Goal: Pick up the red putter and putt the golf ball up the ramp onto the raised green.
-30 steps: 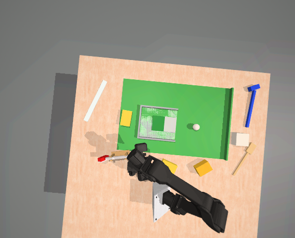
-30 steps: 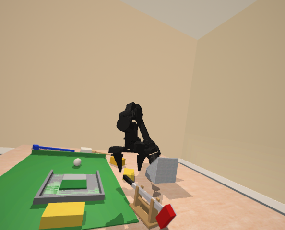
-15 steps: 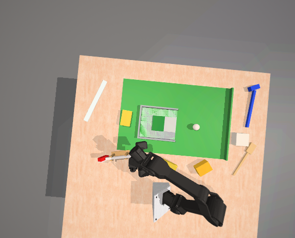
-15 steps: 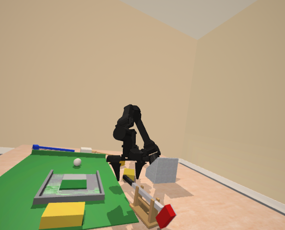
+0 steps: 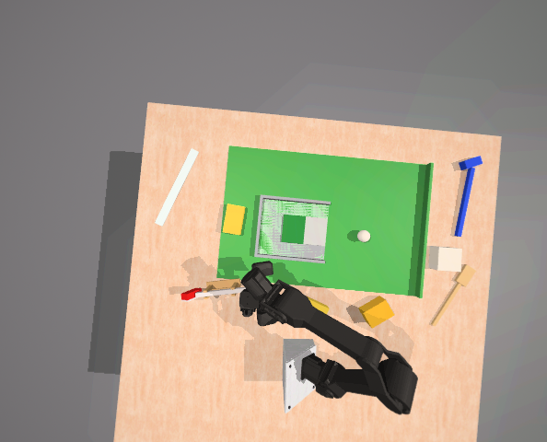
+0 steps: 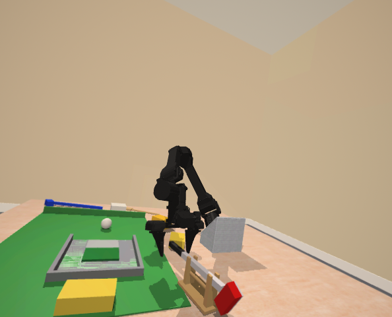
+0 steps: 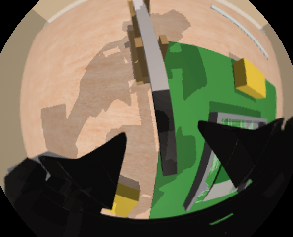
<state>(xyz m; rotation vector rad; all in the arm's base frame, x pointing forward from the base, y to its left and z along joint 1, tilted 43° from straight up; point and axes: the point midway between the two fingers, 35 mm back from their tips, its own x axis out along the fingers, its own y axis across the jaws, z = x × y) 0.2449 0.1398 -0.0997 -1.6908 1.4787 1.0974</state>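
The red putter has a red head point(image 5: 191, 294) point(image 6: 228, 298), a pale shaft point(image 6: 202, 269) point(image 7: 150, 54) and a black grip point(image 7: 166, 143). It lies across a wooden stand point(image 5: 224, 284) point(image 6: 208, 293). My gripper point(image 6: 175, 253) point(image 7: 163, 130) is open and empty, with the black grip showing between the fingers in the wrist view; contact is not visible. The white golf ball point(image 5: 364, 236) point(image 6: 106, 223) sits on the green mat point(image 5: 383, 190) point(image 6: 22, 252). A dark green square point(image 5: 293, 229) point(image 6: 100, 253) adjoins a pale grey ramp point(image 5: 316, 231) inside a grey-walled frame point(image 5: 293, 198) point(image 6: 97, 273), open toward the ball.
A yellow block point(image 5: 234, 219) point(image 6: 85, 294) point(image 7: 252, 79) stands beyond the frame. Two more yellow blocks lie near the arm. A blue putter point(image 5: 465, 200), white block point(image 5: 448, 259) and tan mallet point(image 5: 448, 302) lie right in the top view, a white strip point(image 5: 177, 187) left.
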